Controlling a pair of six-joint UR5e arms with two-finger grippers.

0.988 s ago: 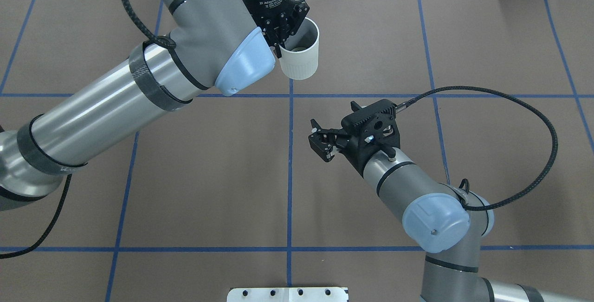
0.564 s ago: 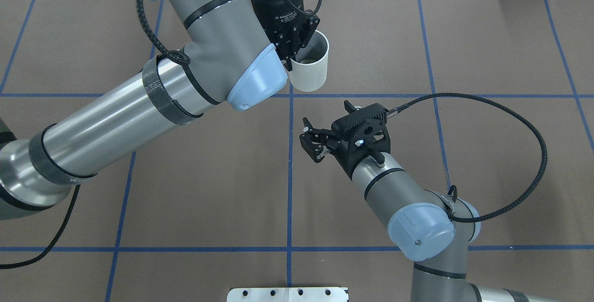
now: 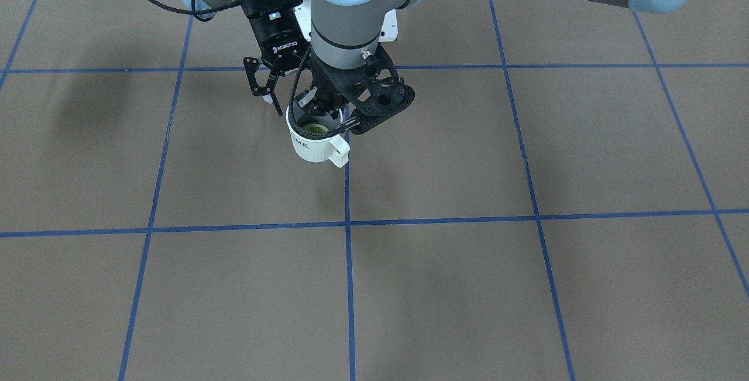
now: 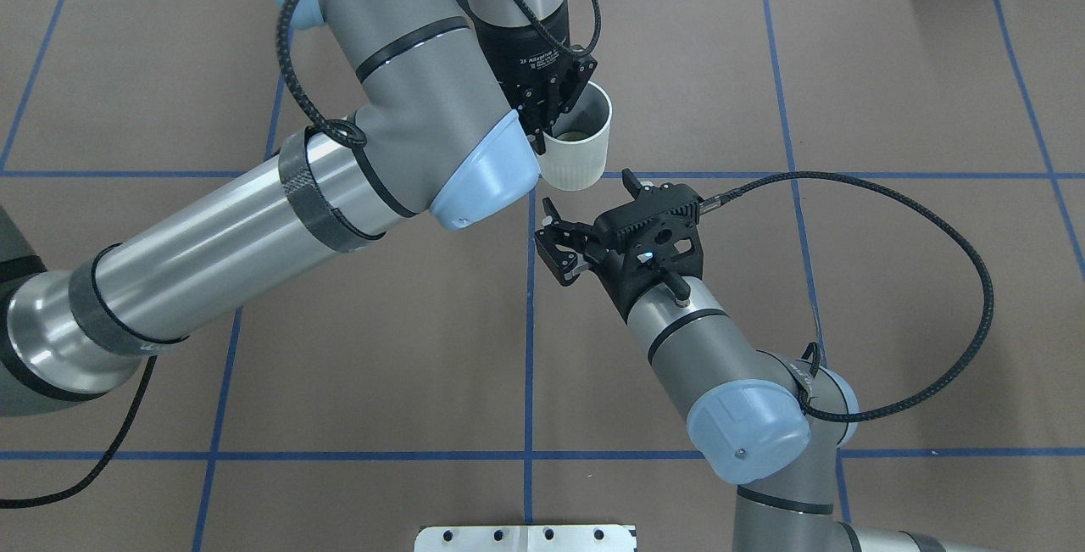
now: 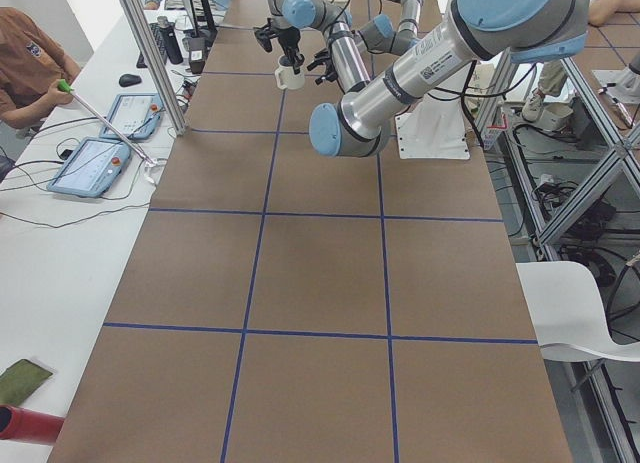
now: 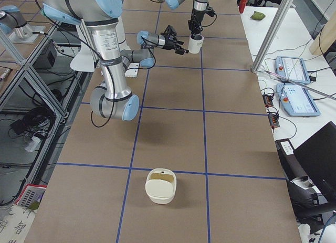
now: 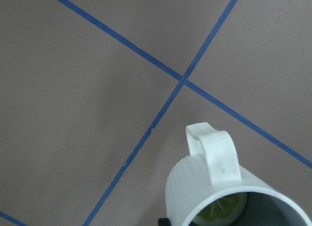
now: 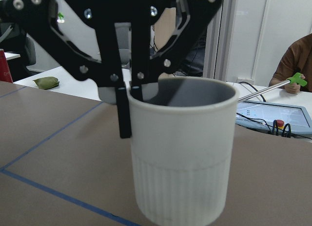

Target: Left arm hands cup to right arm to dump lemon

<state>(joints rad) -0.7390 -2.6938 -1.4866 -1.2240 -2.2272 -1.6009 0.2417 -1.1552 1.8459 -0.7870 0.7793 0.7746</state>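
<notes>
The cream-white cup [image 4: 580, 153] hangs upright above the table, handle [image 7: 217, 154] pointing away from the robot. My left gripper [image 4: 545, 117] is shut on the cup's rim, one finger inside and one outside [image 8: 125, 116]. The yellow-green lemon [image 3: 315, 129] lies at the bottom of the cup [image 3: 310, 146]. My right gripper [image 4: 553, 245] is open and level, a short way from the cup's side on the robot's side, pointing at it. In the right wrist view the ribbed cup wall [image 8: 180, 162] fills the centre. The front view shows the right gripper [image 3: 266, 95] just beside the cup.
A brown table cover with blue tape lines [image 4: 530, 340] lies under both arms. A cream lidded container [image 6: 160, 186] stands far along the table on my right. A person sits at a side table with tablets [image 5: 92, 163]. A white mounting plate [image 4: 525, 538] lies at the near edge.
The left arm has carried the cup nearer to the robot and slightly right. The right gripper has moved forward and left, closing the gap to the cup. It stays open.
</notes>
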